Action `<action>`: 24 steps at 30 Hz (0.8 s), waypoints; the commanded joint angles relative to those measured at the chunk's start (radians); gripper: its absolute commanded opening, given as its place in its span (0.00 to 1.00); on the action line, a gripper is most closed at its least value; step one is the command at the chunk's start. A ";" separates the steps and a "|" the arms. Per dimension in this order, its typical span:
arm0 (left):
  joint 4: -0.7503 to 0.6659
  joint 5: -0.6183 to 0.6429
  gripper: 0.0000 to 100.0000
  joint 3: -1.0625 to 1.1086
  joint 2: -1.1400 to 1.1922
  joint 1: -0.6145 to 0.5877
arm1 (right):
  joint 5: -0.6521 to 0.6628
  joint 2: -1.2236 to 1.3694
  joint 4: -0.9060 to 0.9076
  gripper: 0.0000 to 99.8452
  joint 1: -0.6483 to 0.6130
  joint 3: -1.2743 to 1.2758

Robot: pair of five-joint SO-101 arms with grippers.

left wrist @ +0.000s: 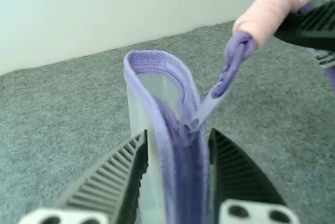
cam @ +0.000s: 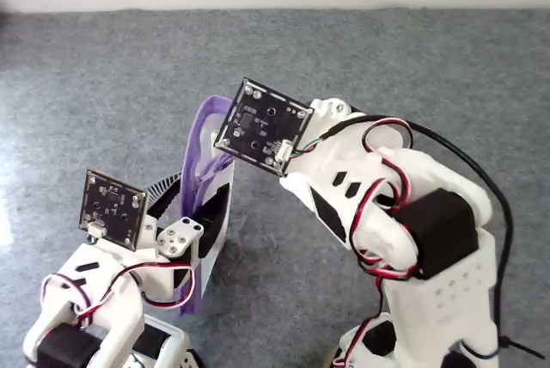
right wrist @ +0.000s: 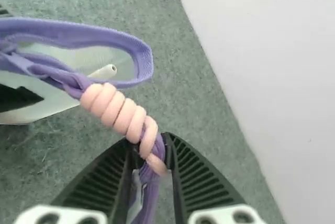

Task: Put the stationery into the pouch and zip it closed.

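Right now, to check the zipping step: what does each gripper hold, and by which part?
The left gripper clamps the pouch by its sides; the right gripper pinches the pink coiled pull of its zip.

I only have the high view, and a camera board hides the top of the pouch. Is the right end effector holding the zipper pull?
Observer: Yes, the right wrist view shows the right end effector shut on the pink coiled pull.
Operator: Is it zipped shut?
Observer: Not fully; the pouch mouth gapes at one end, with a white pen-like tip inside.
Operator: And the left side?
Observer: The left end effector clamps the pouch upright, one finger on each side.
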 commanded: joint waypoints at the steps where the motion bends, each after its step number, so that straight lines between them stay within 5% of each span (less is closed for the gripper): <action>1: 0.008 0.020 0.20 -0.010 0.002 -0.006 | 0.011 -0.002 -0.025 0.01 0.018 -0.043; 13: 0.008 0.018 0.02 -0.018 0.002 0.002 | 0.012 0.008 -0.035 0.01 0.024 -0.043; 24: 0.146 0.018 0.01 -0.007 -0.143 -0.005 | 0.012 0.134 -0.305 0.01 0.151 -0.044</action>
